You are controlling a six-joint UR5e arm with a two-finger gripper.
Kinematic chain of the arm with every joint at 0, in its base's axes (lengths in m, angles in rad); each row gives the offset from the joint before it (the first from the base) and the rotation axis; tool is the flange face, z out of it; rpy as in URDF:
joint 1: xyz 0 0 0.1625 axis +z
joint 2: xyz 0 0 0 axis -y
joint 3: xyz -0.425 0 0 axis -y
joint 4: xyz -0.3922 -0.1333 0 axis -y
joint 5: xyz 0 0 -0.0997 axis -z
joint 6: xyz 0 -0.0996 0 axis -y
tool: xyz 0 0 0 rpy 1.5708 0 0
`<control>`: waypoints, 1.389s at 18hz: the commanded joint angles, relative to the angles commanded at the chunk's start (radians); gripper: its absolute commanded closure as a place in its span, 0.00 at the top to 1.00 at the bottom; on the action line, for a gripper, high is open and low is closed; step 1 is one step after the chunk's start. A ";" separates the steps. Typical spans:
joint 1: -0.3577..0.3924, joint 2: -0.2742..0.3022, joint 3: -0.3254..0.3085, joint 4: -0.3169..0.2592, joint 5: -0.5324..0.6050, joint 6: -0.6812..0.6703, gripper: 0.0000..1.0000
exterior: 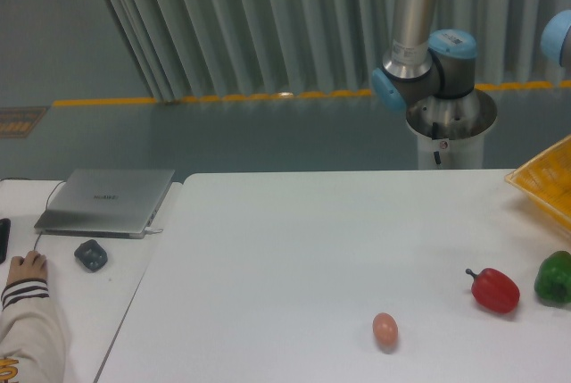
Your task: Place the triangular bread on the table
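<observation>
The triangular bread does not show anywhere in this view, so its place cannot be told. The table [294, 249], a broad white top, fills the near and middle ground. On it, toward the near right, lie a small pinkish-tan egg [384, 330], a red pepper [494, 290] to the right of the egg and a little farther back, and a green pepper [555, 278] just beside the red one at the right edge. A yellow crate [546, 183] juts in at the far right corner of the table. Behind the far edge stands the robot arm [426, 62], its grey column and blue joints rising out of the top of the picture; its claw is out of sight, so whether it is open or closed cannot be told. To the left, a smaller white desk [98, 298] carries a closed grey laptop [107, 200] and a dark mouse [90, 254], and a person's hand [27, 267] in a striped cuff rests at its near left edge.
</observation>
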 joint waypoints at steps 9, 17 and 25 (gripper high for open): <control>0.021 0.000 -0.005 0.000 0.015 0.003 1.00; 0.100 0.002 -0.038 0.014 0.086 0.069 1.00; 0.176 -0.061 -0.044 0.041 0.086 0.304 1.00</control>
